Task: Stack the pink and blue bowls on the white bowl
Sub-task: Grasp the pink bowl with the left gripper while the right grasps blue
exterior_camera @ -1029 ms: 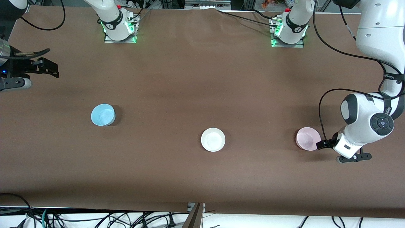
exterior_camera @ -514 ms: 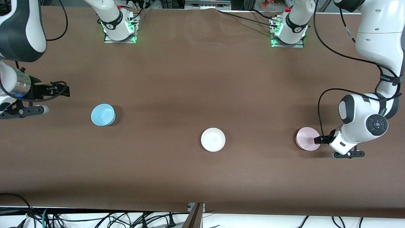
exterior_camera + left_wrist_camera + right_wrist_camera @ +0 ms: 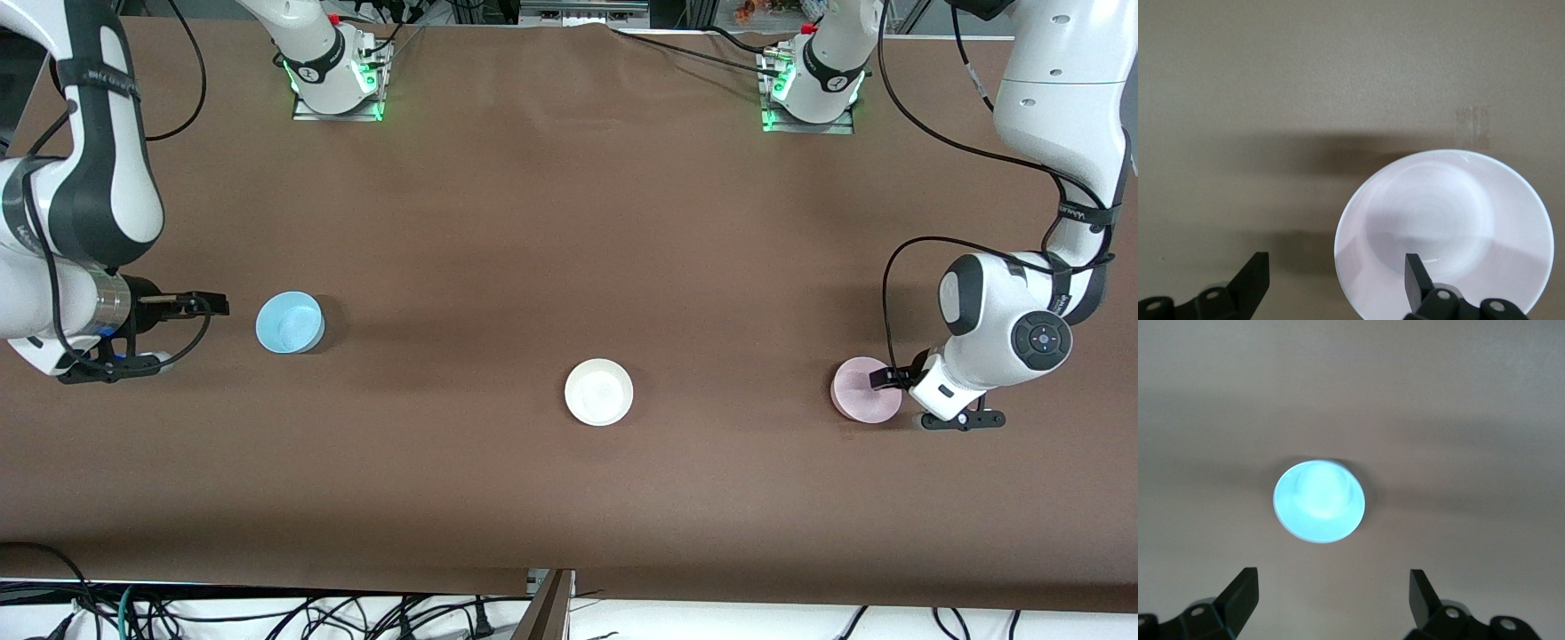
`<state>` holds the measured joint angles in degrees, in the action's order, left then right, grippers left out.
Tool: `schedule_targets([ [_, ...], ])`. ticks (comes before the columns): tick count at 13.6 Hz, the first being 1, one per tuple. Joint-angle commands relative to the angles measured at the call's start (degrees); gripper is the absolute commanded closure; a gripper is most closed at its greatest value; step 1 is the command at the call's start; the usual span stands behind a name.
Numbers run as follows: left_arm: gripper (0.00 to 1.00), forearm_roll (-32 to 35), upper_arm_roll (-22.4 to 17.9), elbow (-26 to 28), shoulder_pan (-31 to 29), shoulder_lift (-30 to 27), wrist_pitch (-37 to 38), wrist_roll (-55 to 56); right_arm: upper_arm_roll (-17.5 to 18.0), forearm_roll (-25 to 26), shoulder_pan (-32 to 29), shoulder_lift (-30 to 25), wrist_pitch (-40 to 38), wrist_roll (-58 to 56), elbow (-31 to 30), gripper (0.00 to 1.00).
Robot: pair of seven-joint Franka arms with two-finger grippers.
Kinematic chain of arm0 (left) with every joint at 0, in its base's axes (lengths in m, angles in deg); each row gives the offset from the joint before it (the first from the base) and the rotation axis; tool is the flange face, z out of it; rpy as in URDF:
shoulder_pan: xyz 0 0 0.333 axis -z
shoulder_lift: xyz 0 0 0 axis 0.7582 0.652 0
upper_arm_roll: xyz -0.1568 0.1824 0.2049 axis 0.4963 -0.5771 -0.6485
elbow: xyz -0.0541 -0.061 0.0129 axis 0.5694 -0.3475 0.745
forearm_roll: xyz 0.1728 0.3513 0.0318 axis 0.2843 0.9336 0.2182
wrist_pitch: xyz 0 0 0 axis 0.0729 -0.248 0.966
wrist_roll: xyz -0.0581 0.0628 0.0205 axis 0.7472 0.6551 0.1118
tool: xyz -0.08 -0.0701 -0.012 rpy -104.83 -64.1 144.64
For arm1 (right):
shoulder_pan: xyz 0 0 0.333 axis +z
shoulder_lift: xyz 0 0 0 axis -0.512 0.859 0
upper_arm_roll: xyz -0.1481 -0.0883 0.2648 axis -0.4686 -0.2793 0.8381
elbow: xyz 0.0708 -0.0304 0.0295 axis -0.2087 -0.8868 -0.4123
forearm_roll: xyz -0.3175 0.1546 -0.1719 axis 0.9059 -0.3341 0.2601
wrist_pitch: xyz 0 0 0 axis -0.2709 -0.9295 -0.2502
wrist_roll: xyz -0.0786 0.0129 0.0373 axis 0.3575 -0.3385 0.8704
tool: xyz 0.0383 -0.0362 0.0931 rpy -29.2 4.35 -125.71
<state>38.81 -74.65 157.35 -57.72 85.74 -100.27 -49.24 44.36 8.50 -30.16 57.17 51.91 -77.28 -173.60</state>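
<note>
The pale pink bowl (image 3: 858, 389) sits toward the left arm's end of the table. My left gripper (image 3: 882, 380) is open at its rim. In the left wrist view one finger (image 3: 1417, 277) is over the inside of the pink bowl (image 3: 1441, 227) and the other finger (image 3: 1253, 275) is outside it; the left gripper (image 3: 1335, 277) holds nothing. The light blue bowl (image 3: 289, 322) sits toward the right arm's end. My right gripper (image 3: 216, 307) is open and empty, still high above the table and well short of it. In the right wrist view the blue bowl (image 3: 1319, 500) lies ahead of the right gripper (image 3: 1331, 590). The white bowl (image 3: 598, 391) sits mid-table, empty.
The brown table (image 3: 569, 222) carries only the three bowls. The arm bases (image 3: 336, 80) (image 3: 813, 84) stand along the edge farthest from the front camera. Cables hang below the table edge nearest that camera.
My left gripper has moved in from beside the pink bowl until its jaws straddle the rim. My right arm has swung toward the blue bowl. The bowls have not moved.
</note>
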Motion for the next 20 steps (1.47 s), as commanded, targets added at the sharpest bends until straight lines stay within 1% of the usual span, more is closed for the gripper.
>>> schedule_targets([
  [1,0.15,0.3,0.4,4.2,-2.1,-3.4,-0.7,-4.4,0.4,-1.2,-1.1,-1.6,9.0,-0.3,-8.7,0.00],
  [2,0.16,0.2,1.0,4.5,-2.9,-3.4,-0.7,-5.6,0.4,-1.7,-1.4,-1.5,11.5,-0.3,-10.8,0.00],
  [4,0.18,0.2,3.4,4.5,-5.6,-3.4,-0.7,-6.4,0.4,-4.5,-2.1,-1.5,15.2,-0.4,-14.4,0.00],
  [6,0.20,0.2,5.7,4.6,-7.8,-3.3,-0.7,-6.4,0.4,-5.2,-2.6,-1.4,18.2,-0.4,-17.0,0.00],
  [7,0.22,0.2,5.8,4.6,-7.9,-3.2,-0.7,-6.4,0.4,-5.2,-2.9,-1.4,19.1,-0.4,-17.7,0.00],
  [9,0.25,0.2,5.9,4.5,-7.7,-3.1,-0.8,-6.0,0.4,-7.2,-3.0,-1.0,20.5,-0.6,-19.1,0.00],
  [11,0.30,0.2,6.8,4.5,-7.6,-3.0,-1.5,-5.5,0.4,-8.5,-3.4,-0.9,23.8,-2.0,-21.6,0.00],
  [13,0.31,0.1,6.9,4.5,-7.6,-2.8,-3.4,-5.5,0.4,-9.1,-3.7,-0.5,25.7,-3.9,-22.3,0.00],
  [16,0.45,0.2,6.9,4.5,-7.6,-2.8,-3.7,-5.6,0.4,-9.4,-3.7,0.8,28.0,-4.4,-22.5,0.00],
  [18,0.55,0.2,7.0,4.5,-7.6,-2.8,-3.8,-5.6,0.4,-10.9,-4.1,1.4,30.2,-6.8,-23.5,0.00],
  [19,0.63,0.2,7.1,4.5,-7.6,-2.8,-3.8,-5.6,0.4,-13.1,-4.4,1.9,31.1,-10.0,-23.6,0.00],
  [20,0.64,0.2,7.0,4.5,-7.5,-2.8,-3.8,-5.6,0.4,-15.4,-4.7,2.3,31.3,-12.5,-23.7,0.00],
])
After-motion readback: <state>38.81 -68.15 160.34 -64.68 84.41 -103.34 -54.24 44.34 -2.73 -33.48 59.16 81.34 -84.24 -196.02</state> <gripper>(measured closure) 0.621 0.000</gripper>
